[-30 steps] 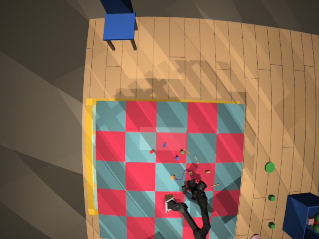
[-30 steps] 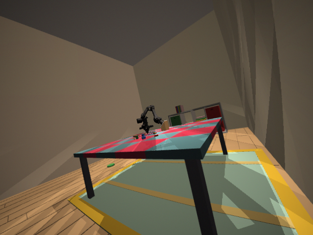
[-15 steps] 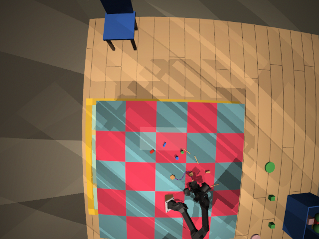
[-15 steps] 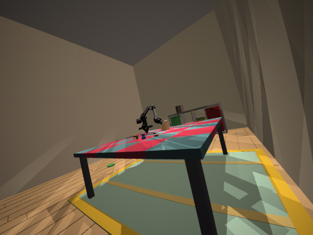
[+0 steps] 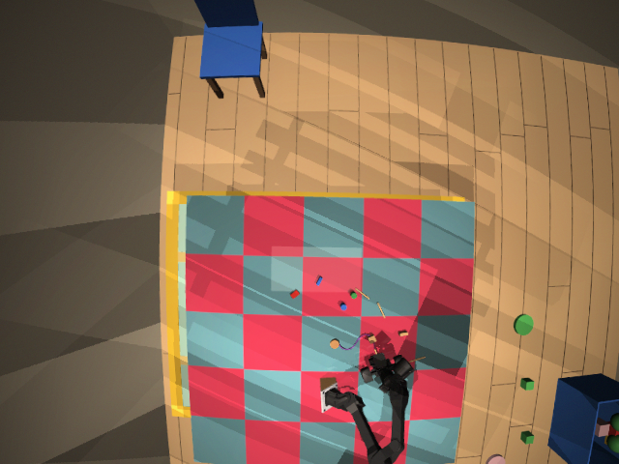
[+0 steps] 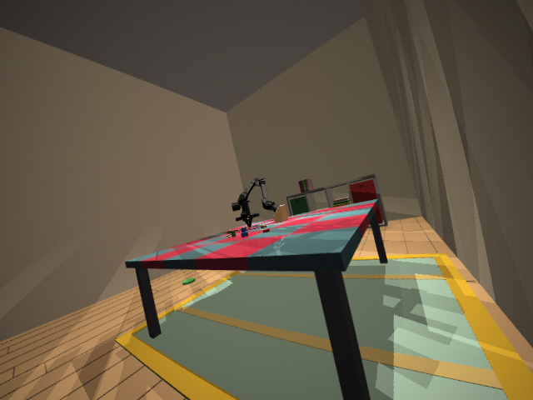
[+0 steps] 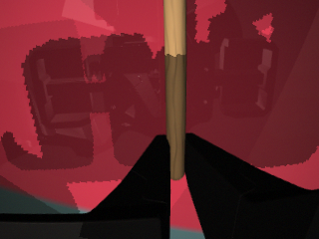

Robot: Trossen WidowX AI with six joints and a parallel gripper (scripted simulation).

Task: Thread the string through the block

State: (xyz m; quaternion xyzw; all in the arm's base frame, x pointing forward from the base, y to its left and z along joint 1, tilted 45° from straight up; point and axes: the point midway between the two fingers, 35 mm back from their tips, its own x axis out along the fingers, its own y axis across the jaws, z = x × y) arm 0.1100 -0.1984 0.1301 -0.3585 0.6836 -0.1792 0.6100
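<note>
The gripper point(image 7: 174, 182) pinches the stick point(image 7: 174, 60) with jaws nearly closed (purple string point(image 5: 356, 340) trailing), above the table point(image 5: 215, 279)

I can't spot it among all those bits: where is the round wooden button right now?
In the top view the round wooden button lies on a teal square of the table, just left of the gripper, with the purple string trailing right from it.
</note>
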